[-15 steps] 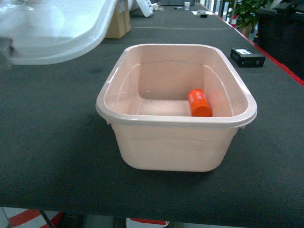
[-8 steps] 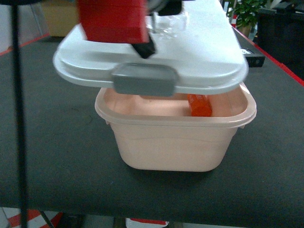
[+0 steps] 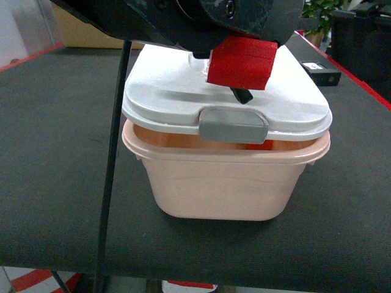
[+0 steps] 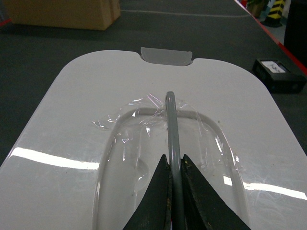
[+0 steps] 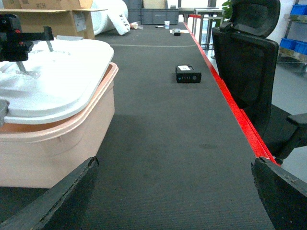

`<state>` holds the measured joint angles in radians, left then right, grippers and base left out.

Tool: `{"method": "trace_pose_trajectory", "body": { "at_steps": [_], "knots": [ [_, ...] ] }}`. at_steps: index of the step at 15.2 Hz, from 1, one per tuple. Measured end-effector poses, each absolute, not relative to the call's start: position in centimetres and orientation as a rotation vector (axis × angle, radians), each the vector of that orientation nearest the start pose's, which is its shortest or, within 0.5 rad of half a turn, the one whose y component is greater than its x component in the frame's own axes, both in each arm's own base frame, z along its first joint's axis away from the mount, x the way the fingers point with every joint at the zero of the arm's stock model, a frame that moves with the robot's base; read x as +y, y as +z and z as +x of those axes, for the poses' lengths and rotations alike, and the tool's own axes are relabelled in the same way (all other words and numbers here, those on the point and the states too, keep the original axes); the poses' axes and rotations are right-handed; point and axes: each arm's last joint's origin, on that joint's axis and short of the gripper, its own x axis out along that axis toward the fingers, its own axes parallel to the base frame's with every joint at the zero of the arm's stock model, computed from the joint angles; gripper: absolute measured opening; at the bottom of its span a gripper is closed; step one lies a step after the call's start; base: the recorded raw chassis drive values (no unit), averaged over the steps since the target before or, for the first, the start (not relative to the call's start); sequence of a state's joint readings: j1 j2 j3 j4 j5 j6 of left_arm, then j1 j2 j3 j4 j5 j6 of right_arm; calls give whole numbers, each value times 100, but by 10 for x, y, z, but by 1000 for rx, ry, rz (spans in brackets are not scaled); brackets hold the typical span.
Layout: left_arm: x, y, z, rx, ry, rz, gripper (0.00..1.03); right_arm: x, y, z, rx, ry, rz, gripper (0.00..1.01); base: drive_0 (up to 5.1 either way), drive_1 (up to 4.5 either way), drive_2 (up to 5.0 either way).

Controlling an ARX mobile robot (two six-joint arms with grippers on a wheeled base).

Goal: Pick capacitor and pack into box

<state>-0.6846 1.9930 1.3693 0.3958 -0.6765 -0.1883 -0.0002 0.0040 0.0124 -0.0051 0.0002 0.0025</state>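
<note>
The pale pink box (image 3: 220, 183) stands mid-table, with its white lid (image 3: 165, 97) lying slightly askew over the rim, grey latch (image 3: 234, 126) toward me. Only an orange sliver of the capacitor (image 3: 259, 144) shows under the lid's front edge. My left gripper (image 3: 242, 96) comes down from above. In the left wrist view the left gripper (image 4: 173, 160) is shut on the lid's thin grey handle (image 4: 170, 115). My right gripper (image 5: 175, 163) hangs open and empty over bare mat, to the right of the box (image 5: 57, 143).
A small black device (image 3: 317, 73) lies at the far right near the red table edge (image 5: 230, 100). A cardboard carton (image 4: 62, 12) stands behind the box. A black office chair (image 5: 249, 52) is beyond the table edge. A dark cable (image 3: 113, 159) hangs at the left front.
The lid came in from the upper left, moved over the box and dropped onto its rim. It now hides nearly all of the capacitor, which was in plain view before.
</note>
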Motion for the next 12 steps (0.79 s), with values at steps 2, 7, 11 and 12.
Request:
{"method": "trace_pose_trajectory", "body": {
  "at_steps": [2,7,11,12],
  "knots": [
    [-273,224,362,201,3,-25,2,0,167,97,-3,0,2,98,0,0,0],
    [-267,219,365,246,6,5,2,0,167,97,-3,0,2,98,0,0,0],
    [-259,217,367,269,-47,5,2,0,167,97,-3,-1,2,98,0,0,0],
    [-260,217,366,275,-50,8,2,0,167,97,-3,-1,2,98,0,0,0]
  ]
}}
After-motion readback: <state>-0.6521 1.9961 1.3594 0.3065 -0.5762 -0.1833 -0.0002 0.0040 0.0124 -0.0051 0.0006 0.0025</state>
